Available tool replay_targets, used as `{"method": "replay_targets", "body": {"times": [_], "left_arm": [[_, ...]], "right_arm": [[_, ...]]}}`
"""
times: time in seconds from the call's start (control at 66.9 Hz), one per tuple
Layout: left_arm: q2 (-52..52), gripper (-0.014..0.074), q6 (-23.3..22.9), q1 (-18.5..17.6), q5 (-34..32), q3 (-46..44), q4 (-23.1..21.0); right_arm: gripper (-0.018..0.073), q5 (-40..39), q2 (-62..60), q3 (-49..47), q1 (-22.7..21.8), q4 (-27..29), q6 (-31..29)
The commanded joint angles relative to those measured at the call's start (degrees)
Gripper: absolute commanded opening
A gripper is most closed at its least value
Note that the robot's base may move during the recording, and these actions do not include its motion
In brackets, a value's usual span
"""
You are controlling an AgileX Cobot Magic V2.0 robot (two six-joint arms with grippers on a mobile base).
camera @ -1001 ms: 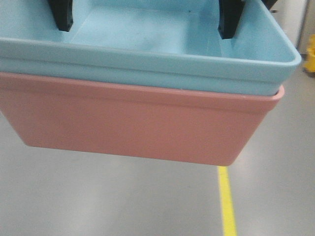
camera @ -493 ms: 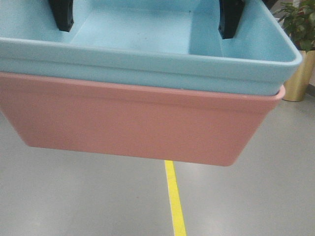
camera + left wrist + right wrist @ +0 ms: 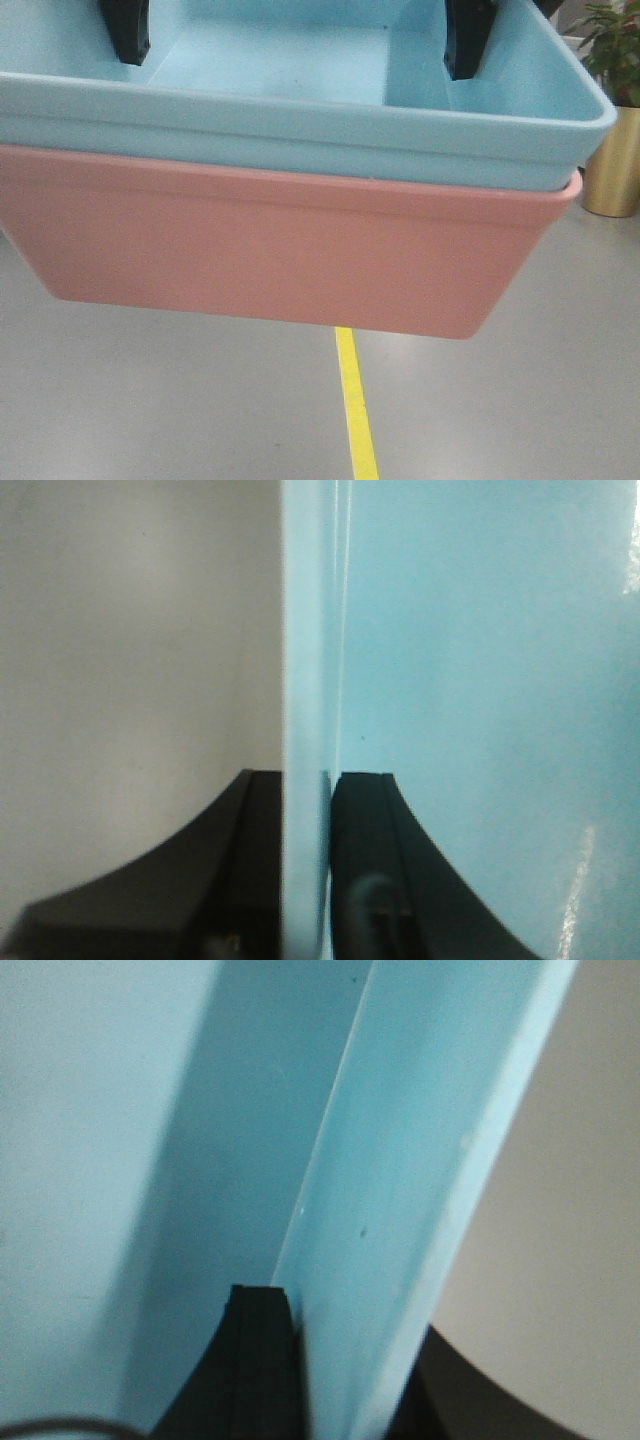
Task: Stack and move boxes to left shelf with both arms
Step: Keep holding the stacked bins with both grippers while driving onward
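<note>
Floor (image 3: 150, 400) shifts behind pink tub (image 3: 270, 250): yellow line (image 3: 352, 410) now under its middle, planter (image 3: 612, 170) newly beside it; left tool (image 3: 308, 790), right tool (image 3: 340, 1340) stay clenched on nested blue tub (image 3: 300, 135), so the stack looks to be in transit.

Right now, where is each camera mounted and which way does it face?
Front: behind the carried tubs, facing forward and down over the light blue tub nested in the pink tub, grey floor beyond; left hand and right hand each show one finger.
Left wrist: on the left arm, looking along the hand's fingers clamped across the light blue tub's wall.
Right wrist: on the right arm, same kind of look, fingers astride the wall.
Shared: all three see the light blue tub.
</note>
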Motion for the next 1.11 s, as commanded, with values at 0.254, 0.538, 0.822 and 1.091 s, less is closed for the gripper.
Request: {"method": "replay_targets", "body": {"times": [0.254,0.538,0.822,1.091], "left_arm": [[-1.88,-0.0004,-0.75,-2.41,-13.27,-2.43,-3.76],[-1.53,-0.0004,-0.75,-2.41,-13.27,-2.43,-3.76],[-1.53,-0.0004,-0.75,-2.41,-13.27,-2.43,-3.76],[-1.18,-0.0004,-0.75,-2.41,-13.27,-2.43,-3.76]], "right_arm": [[0.0056,-14.54,-2.19,-2.89,1.87,3.76,-1.07],[0.0056,-12.67,-2.19,-2.89,1.87,3.76,-1.07],[0.0056,-12.34,-2.19,-2.89,1.87,3.76,-1.07],[0.0056,-11.97,-2.19,-2.89,1.87,3.27,-1.07]]}}
